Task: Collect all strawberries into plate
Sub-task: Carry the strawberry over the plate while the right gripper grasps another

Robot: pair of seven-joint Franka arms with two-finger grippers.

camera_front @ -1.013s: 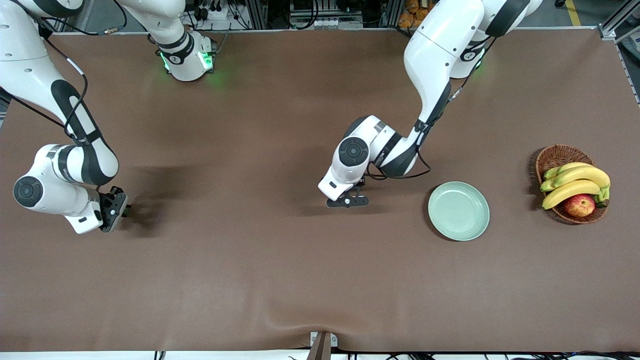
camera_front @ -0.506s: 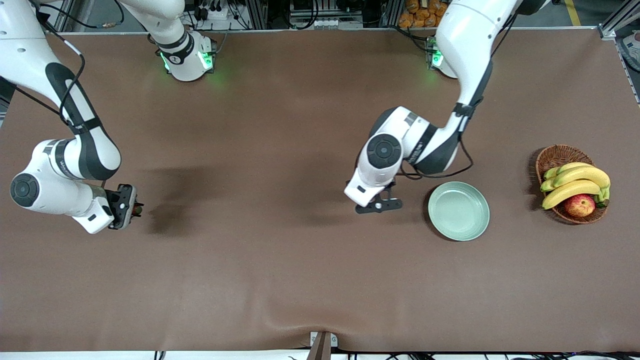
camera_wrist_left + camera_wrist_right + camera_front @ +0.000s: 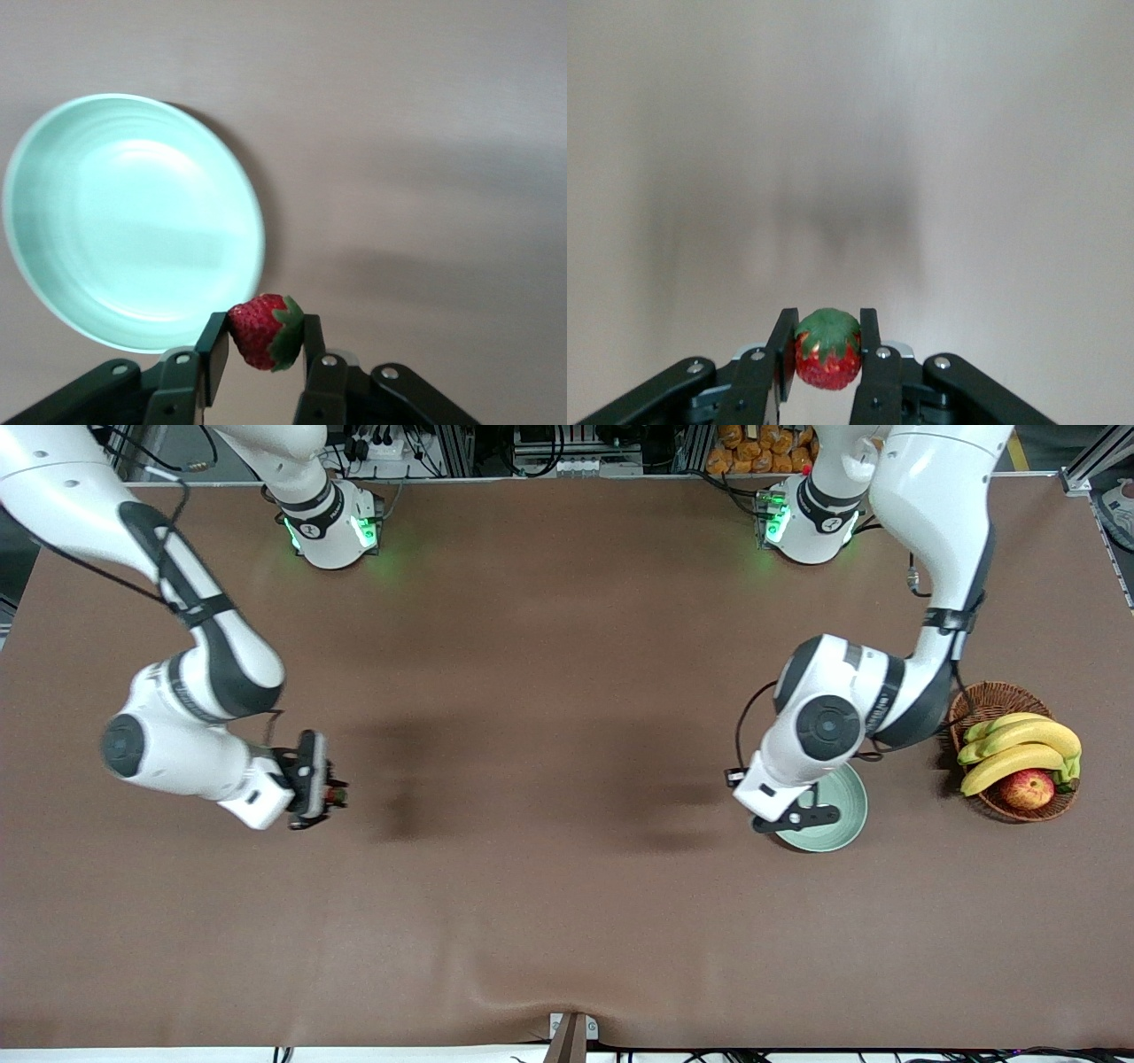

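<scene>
**Both arms carry a strawberry; the left one reaches the plate first**

While each gripper clamps a small red strawberry, the two arms are at different stages of delivery. The left gripper (image 3: pixel 802 815) hangs over the pale mint-green plate (image 3: pixel 849 808), at the rim around its nine o'clock edge in the front view. Its fingers pinch a strawberry (image 3: pixel 264 330) by the sides, leafy cap turned aside, so the berry can drop straight down once it is over the dish. The left wrist view shows the berry just at the plate's rim, not yet over the middle, and the plate looks empty.

The right gripper (image 3: pixel 330 792) is over bare brown tablecloth (image 3: pixel 549 691) toward the right arm's end, well apart from the plate. It squeezes a second strawberry (image 3: pixel 827 347), green cap facing the camera. A third berry is not visible.

A wicker basket (image 3: pixel 983 701) with bananas (image 3: pixel 1019 748) and an apple (image 3: pixel 1028 788) sits at the plate's three o'clock.

Compared with a second ago, the left gripper has travelled from mid-table to the plate, and the right gripper has risen and moved inward.
</scene>
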